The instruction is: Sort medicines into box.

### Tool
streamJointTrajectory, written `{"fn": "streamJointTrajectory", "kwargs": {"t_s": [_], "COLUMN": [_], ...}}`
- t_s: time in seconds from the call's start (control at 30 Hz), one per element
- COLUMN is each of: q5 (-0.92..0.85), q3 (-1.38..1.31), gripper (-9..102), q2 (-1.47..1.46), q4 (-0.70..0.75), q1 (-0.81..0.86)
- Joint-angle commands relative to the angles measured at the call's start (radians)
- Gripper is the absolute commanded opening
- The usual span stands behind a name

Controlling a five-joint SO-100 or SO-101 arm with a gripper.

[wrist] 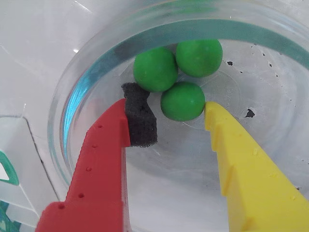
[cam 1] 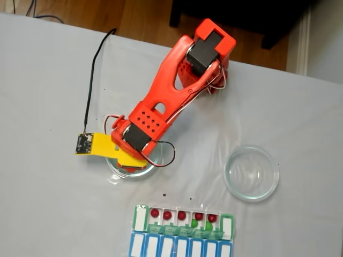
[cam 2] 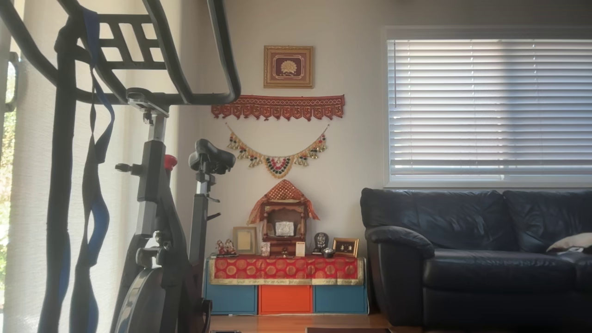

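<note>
Gripper [wrist: 174,113] in glass dish [wrist: 72,96], fingers wide around nearest green pill [wrist: 182,100]. We close gently, centred, avoiding two neighbours.

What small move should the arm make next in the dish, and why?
Probably close the jaws. The gripper is open inside the glass dish, and the nearest green pill sits between the foam pad and the yellow finger, touching its tip. Two more green pills lie just behind.
</note>
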Motion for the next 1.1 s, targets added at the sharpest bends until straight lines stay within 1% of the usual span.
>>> {"fn": "streamJointTrajectory", "kwargs": {"t_s": [0.0, 1.07], "q5": [-0.017, -0.183], "q3": [-0.012, -0.046], "gripper": [21, 19], "q2": [0.026, -0.017], "q4": [-0.026, 0.006], "q1": [-0.015, -0.005]}}
